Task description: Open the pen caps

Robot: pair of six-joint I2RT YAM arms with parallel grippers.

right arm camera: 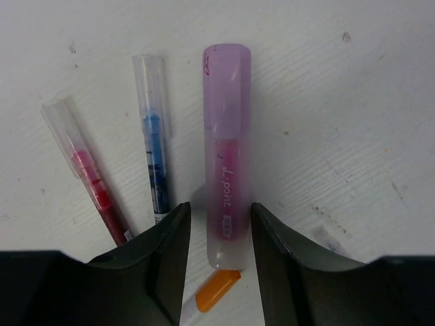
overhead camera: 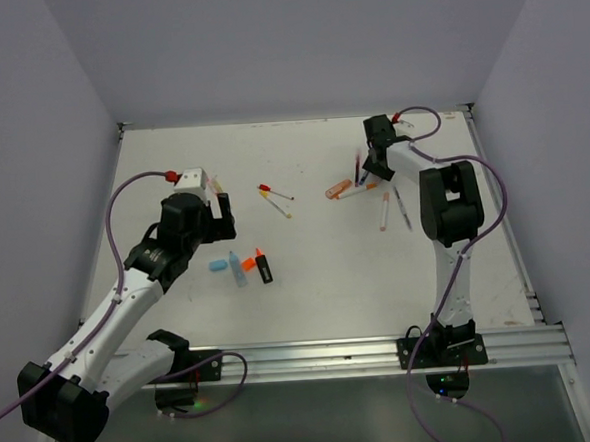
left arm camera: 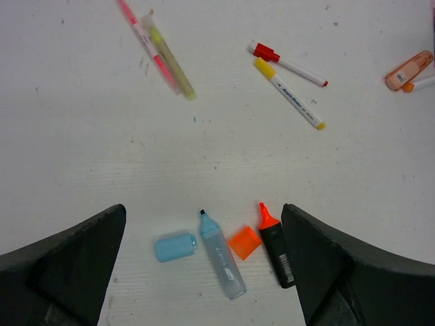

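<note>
Right claw [right arm camera: 221, 212] astride purple highlighter [right arm camera: 224, 176] | cap [right arm camera: 227, 88] pointing away — axis between jaws

The table [left arm camera: 68, 149] is showing white with fine dark specks. The orange cap [left arm camera: 245, 242] is glowing bright orange. Just left of it a highlighter [left arm camera: 223, 257] is showing translucent light blue, and further left a loose cap [left arm camera: 175, 246] is matching it. Right of the orange cap, a black highlighter [left arm camera: 279, 255] is baring an orange tip. Beyond the orange cap, a red cap [left arm camera: 266, 51] and a yellow cap [left arm camera: 265, 67] are topping white markers [left arm camera: 299, 70]. A purple highlighter [right arm camera: 226, 190] is wearing a frosted lilac cap [right arm camera: 226, 88].
</note>
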